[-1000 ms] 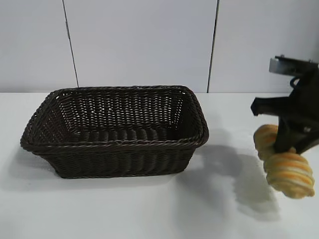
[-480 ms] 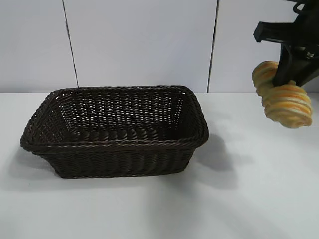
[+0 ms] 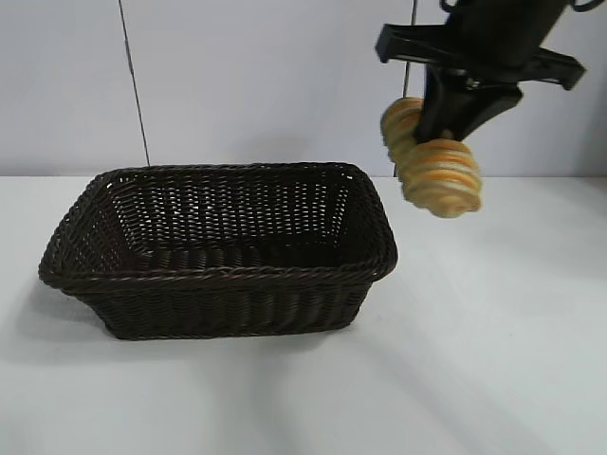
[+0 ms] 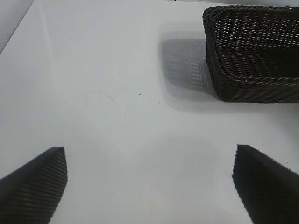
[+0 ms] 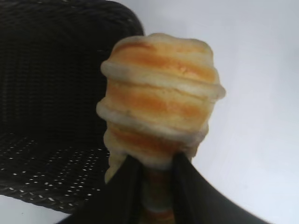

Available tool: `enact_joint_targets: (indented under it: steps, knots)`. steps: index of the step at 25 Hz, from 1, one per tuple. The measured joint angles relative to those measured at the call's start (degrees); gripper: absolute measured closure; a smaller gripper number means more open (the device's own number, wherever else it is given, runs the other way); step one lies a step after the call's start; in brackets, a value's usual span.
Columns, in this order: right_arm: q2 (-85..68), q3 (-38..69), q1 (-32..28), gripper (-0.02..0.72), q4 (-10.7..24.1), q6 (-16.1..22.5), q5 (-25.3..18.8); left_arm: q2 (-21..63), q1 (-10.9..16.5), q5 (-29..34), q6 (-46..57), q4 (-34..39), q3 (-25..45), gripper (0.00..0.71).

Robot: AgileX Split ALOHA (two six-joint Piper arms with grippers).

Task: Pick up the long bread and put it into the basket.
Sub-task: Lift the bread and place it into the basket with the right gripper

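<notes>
I have the right pincer [image 3: 444, 121] raised high above the table [image 3: 493, 360], its fingers closed tight on the long bread [image 3: 432, 163]; the grip sits around the middle of the loaf, so one ridged end hangs below the fingers toward the camera side and the other end shows behind them. From the exterior view the loaf is clear of the table and hangs just past the basket's [image 3: 218, 248] right end, above the level of the braided rim and not over the inside of it. In the right wrist view the long bread [image 5: 161, 100] fills the middle, the two dark fingers [image 5: 122, 193] pinching it on either side; beyond the loaf I see the basket [image 5: 51, 93] to one side, with white table on the other. The basket itself sits flat on the table, below and to the left of this pincer as the exterior camera shows it; I see nothing lying inside it from here.

The left pincer [image 4: 149, 184] hangs over bare table with its two fingertips spread wide apart and nothing between them; in its wrist view one corner of the basket [image 4: 252, 56] lies ahead of it, well apart from the fingers.
</notes>
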State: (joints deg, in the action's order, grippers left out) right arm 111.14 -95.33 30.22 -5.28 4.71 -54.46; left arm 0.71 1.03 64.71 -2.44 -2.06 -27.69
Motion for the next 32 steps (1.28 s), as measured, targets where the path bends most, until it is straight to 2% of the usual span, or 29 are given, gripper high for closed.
enact_joint_targets:
  steps: [1,3,7,9,11,13,17,28,30,32]
  knots:
    - [1.1,-1.6,0.8,0.556,0.2,-1.4,-0.2,0.0,0.0,0.0,0.0,0.0,0.0,0.016]
    - [3.7,-4.3,2.3,0.556,0.4,-7.6,-0.4,0.0,0.0,0.0,0.0,0.0,0.0,0.016]
    - [7.3,-8.0,3.9,0.594,0.7,-26.7,1.2,0.0,0.0,0.0,0.0,0.0,0.0,0.016]
    - [8.5,-8.3,4.0,0.611,0.7,-34.1,3.6,0.0,0.0,0.0,0.0,0.0,0.0,0.016]
    - [9.7,-8.4,4.0,0.611,0.9,-39.2,5.9,0.0,0.0,0.0,0.0,0.0,0.0,0.016]
    - [10.8,-8.4,4.0,0.621,0.9,-42.4,7.3,0.0,0.0,0.0,0.0,0.0,0.0,0.016]
    - [13.2,-8.4,4.0,0.62,0.3,-45.1,8.1,0.0,0.0,0.0,0.0,0.0,0.0,0.016]
    - [17.3,-8.4,4.0,0.617,0.2,-45.5,9.5,0.0,0.0,0.0,0.0,0.0,0.0,0.016]
    - [17.3,-8.4,4.0,0.573,0.2,-45.5,9.5,0.0,0.0,0.0,0.0,0.0,0.0,0.016]
    - [17.3,-8.4,4.0,0.441,0.2,-45.5,9.4,0.0,0.0,0.0,0.0,0.0,0.0,0.016]
